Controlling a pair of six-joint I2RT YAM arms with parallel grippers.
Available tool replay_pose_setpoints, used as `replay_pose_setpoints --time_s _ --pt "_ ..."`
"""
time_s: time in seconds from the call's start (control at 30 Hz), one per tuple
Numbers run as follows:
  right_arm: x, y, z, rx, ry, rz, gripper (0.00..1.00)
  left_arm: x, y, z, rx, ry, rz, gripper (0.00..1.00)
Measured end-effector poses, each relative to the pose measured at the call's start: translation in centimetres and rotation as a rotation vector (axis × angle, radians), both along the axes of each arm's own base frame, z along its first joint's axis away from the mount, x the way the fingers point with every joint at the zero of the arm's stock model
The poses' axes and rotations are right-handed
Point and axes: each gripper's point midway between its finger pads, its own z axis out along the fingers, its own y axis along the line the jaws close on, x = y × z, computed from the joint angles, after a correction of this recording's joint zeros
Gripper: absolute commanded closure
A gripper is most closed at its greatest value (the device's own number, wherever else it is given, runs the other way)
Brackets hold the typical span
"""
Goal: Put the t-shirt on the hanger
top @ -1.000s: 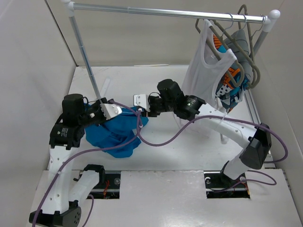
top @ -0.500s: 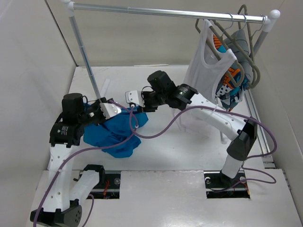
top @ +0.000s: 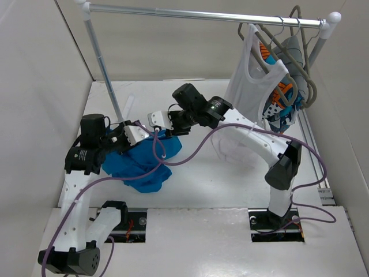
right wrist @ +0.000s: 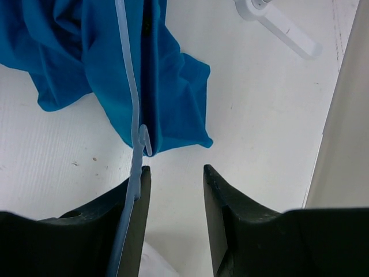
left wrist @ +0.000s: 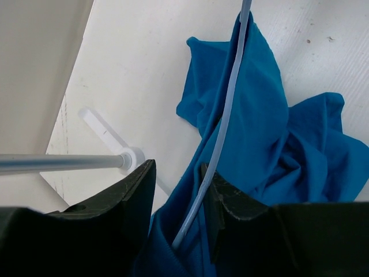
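Crumpled bright-blue t-shirt (top: 135, 164) lies bunched along the thin pale-blue wire hanger (left wrist: 222, 133).

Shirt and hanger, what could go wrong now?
1. The shirt is bunched along one hanger wire, so it might slide off.
2. That wire seems only to lie along one side of the right pincer, so it may slip.
3. A purple cable crosses the shirt and could snag.

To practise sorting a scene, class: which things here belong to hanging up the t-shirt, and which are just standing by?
Part of the job: blue t-shirt; pale-blue wire hanger.
Standing by: white tank top; patterned garment; clothes rail.
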Motion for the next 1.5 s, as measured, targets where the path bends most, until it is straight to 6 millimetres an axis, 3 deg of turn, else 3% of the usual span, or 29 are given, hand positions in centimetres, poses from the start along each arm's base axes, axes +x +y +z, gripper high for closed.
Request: replay_pose_setpoints --time_s 0.03,0.07,0.1,0.17,0.2,0.3,0.43,0.5,0.57,0.67,0.73,0.93,1.03,1.13,1.3,1.4,1.5 --pt "0.0 0.0 0.0 -0.002 0.000 0.001 1.00 0.0 0.0 -0.1 0.000 0.002 0.001 1.00" --pt "0.0 -0.1 -0.1 -0.005 0.001 0.001 0.89 0.0 0.0 -0.2 -0.002 0.005 0.004 1.00" --pt "0.0 -0.1 -0.1 -0.006 0.001 0.000 0.68 0.1 0.0 -0.2 -0.008 0.007 0.012 1.00" --pt "0.2 -0.2 -0.1 -0.006 -0.005 -0.014 0.17 0.3 0.2 -0.2 -0.034 0.012 0.054 1.00" --pt "0.8 -0.1 0.2 0.002 -0.031 -0.030 0.00 0.3 0.1 -0.2 -0.059 0.020 0.075 1.00" --pt "2.1 -0.1 1.1 0.038 -0.086 -0.082 0.00 -0.2 -0.4 -1.0 -0.139 0.065 0.132 1.00" --pt "2.8 -2.4 2.9 0.137 -0.106 -0.175 0.00 -0.6 -1.4 -1.5 -0.256 0.132 0.201 1.00" --pt "3.0 -3.6 5.4 0.219 -0.138 -0.207 0.00 -0.7 -1.8 -1.7 -0.305 0.165 0.226 1.00" --pt "3.2 -4.5 9.1 0.327 -0.181 -0.223 0.00 -0.8 -2.3 -1.9 -0.346 0.199 0.244 1.00" --pt "2.4 -4.7 14.1 0.465 -0.233 -0.174 0.00 -0.5 -2.7 -1.6 -0.398 0.212 0.275 1.00" --pt "1.5 -4.3 15.8 0.511 -0.246 -0.112 0.00 -0.2 -2.4 -1.4 -0.421 0.210 0.317 1.00" --pt "1.3 -5.4 16.8 0.533 -0.266 -0.078 0.00 0.1 -0.7 0.1 -0.474 0.144 0.463 1.00" --pt "0.9 -6.7 17.1 0.535 -0.286 -0.099 0.00 0.1 1.0 2.6 -0.514 0.041 0.554 1.00" --pt "0.1 -7.9 18.3 0.558 -0.319 -0.112 0.00 0.1 3.0 6.6 -0.566 -0.097 0.652 1.00" --pt "-0.6 -9.0 20.4 0.605 -0.369 -0.126 0.00 -0.5 6.5 14.7 -0.674 -0.343 0.791 1.00" --pt "-0.5 -8.9 20.7 0.621 -0.372 -0.129 0.00 -1.1 8.1 19.9 -0.742 -0.485 0.839 1.00" --pt "-0.2 -8.6 20.4 0.630 -0.355 -0.135 0.00 -0.8 9.1 23.6 -0.792 -0.581 0.869 1.00"
